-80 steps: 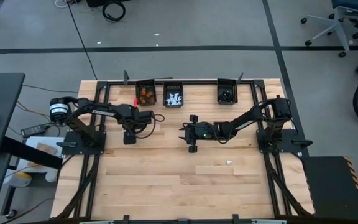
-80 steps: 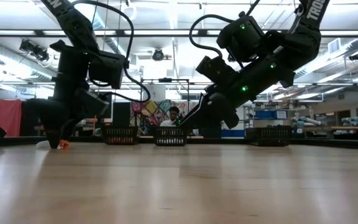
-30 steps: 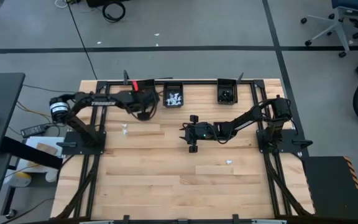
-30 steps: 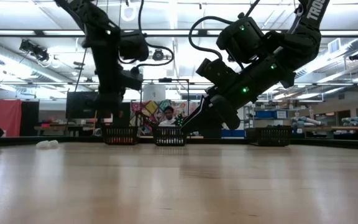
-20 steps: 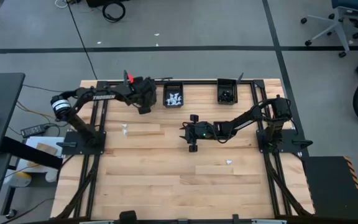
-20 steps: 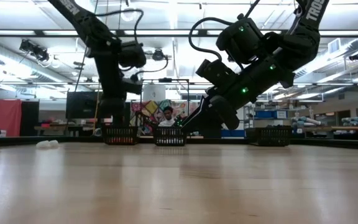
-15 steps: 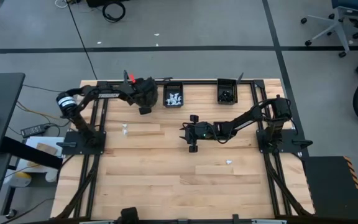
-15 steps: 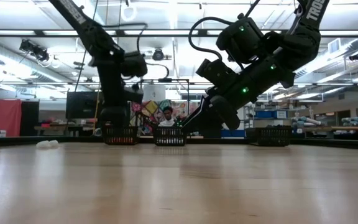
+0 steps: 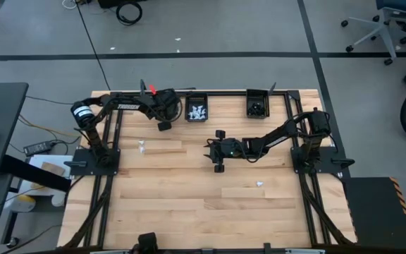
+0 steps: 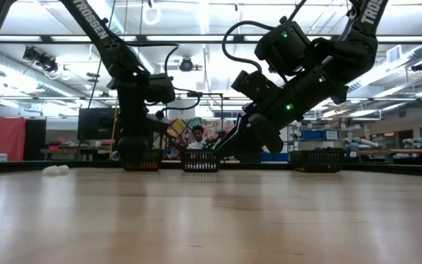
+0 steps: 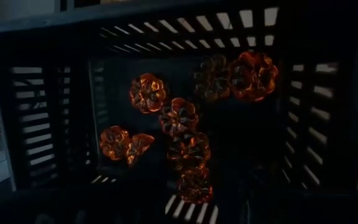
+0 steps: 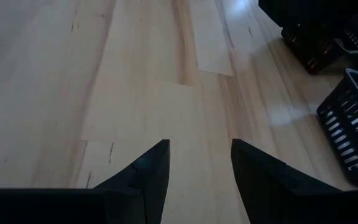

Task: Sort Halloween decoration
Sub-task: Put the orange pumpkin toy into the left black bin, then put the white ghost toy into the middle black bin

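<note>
From the high view I have the left gripper (image 9: 162, 107) parked over the leftmost of the three black bins along the far edge, hiding that bin. The middle bin (image 9: 197, 111) holds a heap of white trinkets (image 9: 198, 111), and the right bin (image 9: 257, 106) holds black ones. Three white pieces remain loose on the table (image 9: 189, 204): two (image 9: 142, 147) near the left arm's base and one (image 9: 259, 183) in front of the right arm. The right gripper (image 9: 218, 152) waits near the table's middle.

In the low view the left gripper (image 10: 134, 150) hangs right above the leftmost bin (image 10: 141, 159), with the right arm raised beside it.

The left wrist view looks straight down into that slatted bin (image 11: 36, 124), where orange pumpkin trinkets (image 11: 182, 127) lie clustered. The left jaws stand part open, but I cannot tell whether they carry anything.

The right wrist view shows its fingers (image 12: 143, 171) apart over bare wood, holding nothing.

I judge the sort nearly finished, with those three white strays left to collect.
</note>
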`<act>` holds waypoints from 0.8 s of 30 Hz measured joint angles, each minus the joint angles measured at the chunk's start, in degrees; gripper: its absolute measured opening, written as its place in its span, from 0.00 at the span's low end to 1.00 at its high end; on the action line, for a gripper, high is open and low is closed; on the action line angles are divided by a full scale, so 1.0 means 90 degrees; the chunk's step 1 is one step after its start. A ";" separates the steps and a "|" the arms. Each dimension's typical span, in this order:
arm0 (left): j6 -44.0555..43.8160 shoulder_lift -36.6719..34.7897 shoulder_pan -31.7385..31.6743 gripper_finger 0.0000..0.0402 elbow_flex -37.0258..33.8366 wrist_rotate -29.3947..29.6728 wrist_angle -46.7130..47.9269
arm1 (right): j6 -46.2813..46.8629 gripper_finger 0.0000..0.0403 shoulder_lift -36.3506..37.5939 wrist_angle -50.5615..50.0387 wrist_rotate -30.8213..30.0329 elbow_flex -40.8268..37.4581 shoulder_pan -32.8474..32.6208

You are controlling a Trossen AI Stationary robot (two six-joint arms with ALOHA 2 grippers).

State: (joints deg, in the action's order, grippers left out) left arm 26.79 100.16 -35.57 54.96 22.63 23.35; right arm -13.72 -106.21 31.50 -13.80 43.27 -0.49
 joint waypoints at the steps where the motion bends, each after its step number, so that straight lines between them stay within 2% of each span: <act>1: 0.0000 0.0000 0.0000 0.20 0.0000 0.0000 0.0000 | 0.0000 0.44 0.0000 -0.0008 0.0000 0.0000 0.0000; 9: 0.0070 0.0000 0.0000 0.27 0.0000 0.0011 -0.0002 | 0.0000 0.44 0.0000 -0.0029 0.0000 0.0000 0.0000; 13: 0.0121 -0.0018 0.0000 0.32 0.0100 0.0259 0.0065 | 0.0000 0.44 0.0000 -0.0026 0.0000 0.0000 0.0000; 19: 0.0121 -0.0335 0.0005 0.39 0.0298 0.0308 0.0187 | 0.0001 0.44 0.0000 -0.0026 0.0000 0.0000 0.0000; 24: -0.0083 -0.0806 0.0027 0.40 0.0536 0.0317 0.0630 | 0.0002 0.44 0.0000 -0.0026 -0.0001 0.0000 0.0000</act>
State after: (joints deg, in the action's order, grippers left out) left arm 26.04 92.90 -35.33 59.78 25.49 29.02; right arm -13.69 -106.21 31.27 -13.81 43.27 -0.49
